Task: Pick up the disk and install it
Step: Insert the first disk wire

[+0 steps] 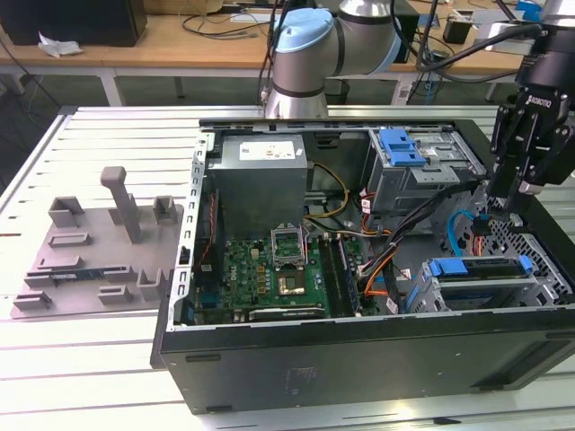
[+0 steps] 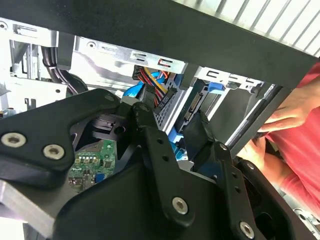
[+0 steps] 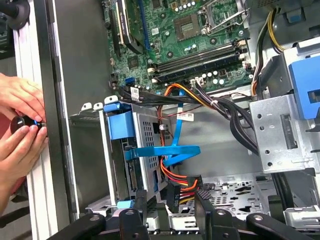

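The disk (image 1: 481, 280) stands on edge in the drive cage at the case's front corner, on the exterior view's right, blue rails along its edges. In the first wrist view the disk (image 3: 132, 172) sits seated in that cage, its blue tab outward. My gripper (image 1: 503, 205) hangs just above and behind the cage, inside the case wall. Its fingers stand apart in both wrist views, open and holding nothing. Between the fingertips of the gripper (image 3: 172, 215) lies a black power plug (image 3: 179, 192) with red, orange and yellow wires. The gripper (image 2: 172, 125) points at the cage's cable end.
The open computer case (image 1: 359, 359) holds a motherboard (image 1: 269, 274), a power supply (image 1: 260, 175) and an upper drive bay (image 1: 418, 171). A blue data cable (image 3: 165, 151) crosses beside the cage. A person's hands (image 3: 20, 125) are beyond the case edge. A grey fixture plate (image 1: 99, 260) lies on the exterior view's left.
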Motion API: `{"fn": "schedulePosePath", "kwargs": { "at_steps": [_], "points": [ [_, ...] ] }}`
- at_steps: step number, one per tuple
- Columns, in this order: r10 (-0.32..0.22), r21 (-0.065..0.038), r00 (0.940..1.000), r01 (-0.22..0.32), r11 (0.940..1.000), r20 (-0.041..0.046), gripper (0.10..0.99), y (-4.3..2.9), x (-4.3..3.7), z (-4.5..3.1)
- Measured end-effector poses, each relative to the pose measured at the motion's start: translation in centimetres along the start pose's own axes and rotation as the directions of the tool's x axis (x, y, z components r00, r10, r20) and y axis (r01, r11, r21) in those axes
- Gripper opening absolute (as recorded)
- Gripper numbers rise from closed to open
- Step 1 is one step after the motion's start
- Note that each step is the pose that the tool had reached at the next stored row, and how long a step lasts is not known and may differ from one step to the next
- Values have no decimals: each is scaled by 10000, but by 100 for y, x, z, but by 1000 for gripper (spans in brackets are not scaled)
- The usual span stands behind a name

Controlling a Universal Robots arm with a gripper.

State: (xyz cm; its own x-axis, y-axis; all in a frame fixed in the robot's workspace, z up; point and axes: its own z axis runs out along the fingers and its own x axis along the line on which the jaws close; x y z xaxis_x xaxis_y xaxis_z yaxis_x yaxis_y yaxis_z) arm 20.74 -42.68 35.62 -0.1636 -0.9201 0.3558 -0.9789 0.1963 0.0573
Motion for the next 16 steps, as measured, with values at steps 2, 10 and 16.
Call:
{"fn": "schedulePosePath", "kwargs": {
  "at_steps": [2,10,16],
  "points": [
    [99,-5,10000,-99,10000,-2,506,0,-5,7],
    [673,-144,9977,-674,9976,-39,506,-9,-45,44],
    [723,-76,9968,-726,9973,-341,506,2,-151,80]
  ]
}}
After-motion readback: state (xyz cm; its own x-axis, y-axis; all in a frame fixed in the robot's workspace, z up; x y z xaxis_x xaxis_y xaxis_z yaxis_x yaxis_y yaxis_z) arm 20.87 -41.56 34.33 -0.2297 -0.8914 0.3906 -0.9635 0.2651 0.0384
